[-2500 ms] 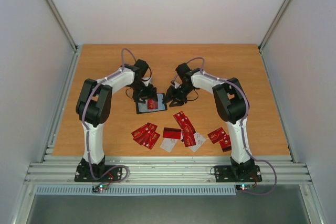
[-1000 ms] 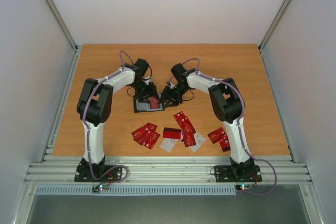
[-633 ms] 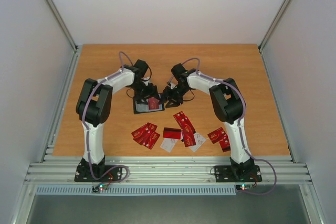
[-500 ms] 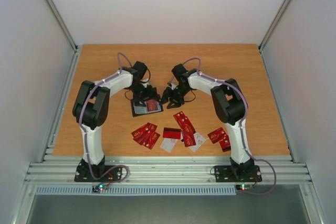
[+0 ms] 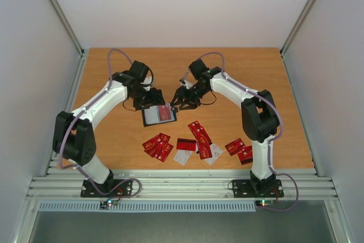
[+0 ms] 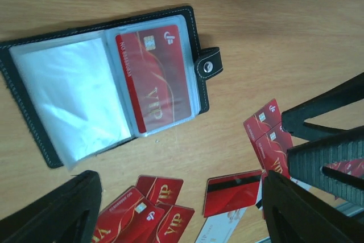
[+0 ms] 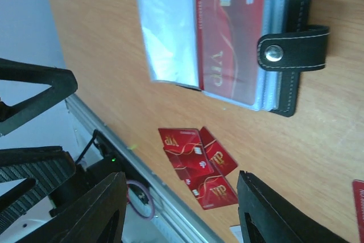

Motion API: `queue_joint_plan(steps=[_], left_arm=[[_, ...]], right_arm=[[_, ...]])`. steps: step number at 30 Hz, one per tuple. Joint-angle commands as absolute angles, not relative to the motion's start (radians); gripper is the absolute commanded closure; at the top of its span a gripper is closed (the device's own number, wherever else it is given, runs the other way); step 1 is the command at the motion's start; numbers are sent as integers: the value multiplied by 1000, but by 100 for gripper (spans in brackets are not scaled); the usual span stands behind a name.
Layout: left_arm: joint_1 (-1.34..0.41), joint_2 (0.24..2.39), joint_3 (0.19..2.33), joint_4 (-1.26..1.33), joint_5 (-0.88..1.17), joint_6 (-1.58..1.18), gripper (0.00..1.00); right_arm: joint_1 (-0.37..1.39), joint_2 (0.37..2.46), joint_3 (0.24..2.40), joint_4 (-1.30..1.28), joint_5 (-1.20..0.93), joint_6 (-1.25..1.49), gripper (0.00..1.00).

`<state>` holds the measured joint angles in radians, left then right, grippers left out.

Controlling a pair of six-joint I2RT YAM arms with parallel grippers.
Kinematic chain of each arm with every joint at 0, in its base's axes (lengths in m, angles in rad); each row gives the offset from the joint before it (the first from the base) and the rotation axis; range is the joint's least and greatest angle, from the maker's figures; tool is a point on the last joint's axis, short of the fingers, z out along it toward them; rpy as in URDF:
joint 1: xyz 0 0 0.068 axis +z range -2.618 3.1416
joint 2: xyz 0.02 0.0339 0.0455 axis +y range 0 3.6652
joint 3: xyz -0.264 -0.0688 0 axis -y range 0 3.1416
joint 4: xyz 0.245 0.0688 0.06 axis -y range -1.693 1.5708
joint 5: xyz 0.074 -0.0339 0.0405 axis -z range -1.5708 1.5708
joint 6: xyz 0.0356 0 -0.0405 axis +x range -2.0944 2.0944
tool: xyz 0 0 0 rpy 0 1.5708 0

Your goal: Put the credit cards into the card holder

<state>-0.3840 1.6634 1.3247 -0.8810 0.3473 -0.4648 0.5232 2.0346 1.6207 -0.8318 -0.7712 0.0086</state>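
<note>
View from above: a wooden worktop (image 5: pixel 256 83) enclosed by pale walls. At its near edge, two white and black robot arms are bolted to a metal rail (image 5: pixel 182 186).

Just beyond the rail, loose credit cards (image 5: pixel 157 146) lie flat in a ragged row. On the left is an overlapping fan of red ones. In the middle are several more red ones, one card showing a black stripe (image 5: pixel 186 143) and two white cards (image 5: pixel 182 157). To the right is a pair of red cards (image 5: pixel 238 149).

Farther in, left of centre, the black card holder (image 5: pixel 149 119) lies open and flat on the worktop, well apart from the loose cards. Its clear plastic sleeves face up. A red card (image 5: pixel 165 111) marked VIP sits inside the right-hand sleeve, and the left-hand sleeve looks clear. The holder's snap tab (image 6: pixel 209 66) sticks out unfastened from its right edge.

The left arm (image 5: pixel 108 98) reaches in from the left. The left jaws hang above the far edge of the holder, spread wide with nothing between them.

The right arm (image 5: pixel 233 92) curves in from the right. The right jaws hang just beyond the holder's far right corner, parted and empty. Neither pair touches the holder.
</note>
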Motion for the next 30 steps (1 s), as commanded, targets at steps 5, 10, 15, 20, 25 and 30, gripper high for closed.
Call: queue_joint_plan(steps=[5, 10, 15, 20, 25, 30], left_arm=[[-386, 1556, 1210, -874, 291, -434, 36], [-377, 1576, 1185, -841, 281, -415, 56], [-357, 1616, 1168, -802, 254, -405, 73], [-343, 1690, 1178, -777, 298, -400, 86], [-344, 1758, 1220, -789, 309, -393, 93], [-344, 1818, 1252, -774, 324, -379, 94]], right_arm=[[531, 1988, 1577, -750, -866, 87, 46], [531, 2005, 1512, -616, -872, 202, 48], [534, 2076, 1562, -595, -892, 178, 49], [538, 2120, 1570, -596, -873, 143, 49], [541, 2132, 1540, -525, -906, 179, 50], [546, 2159, 1540, -535, -914, 148, 50]])
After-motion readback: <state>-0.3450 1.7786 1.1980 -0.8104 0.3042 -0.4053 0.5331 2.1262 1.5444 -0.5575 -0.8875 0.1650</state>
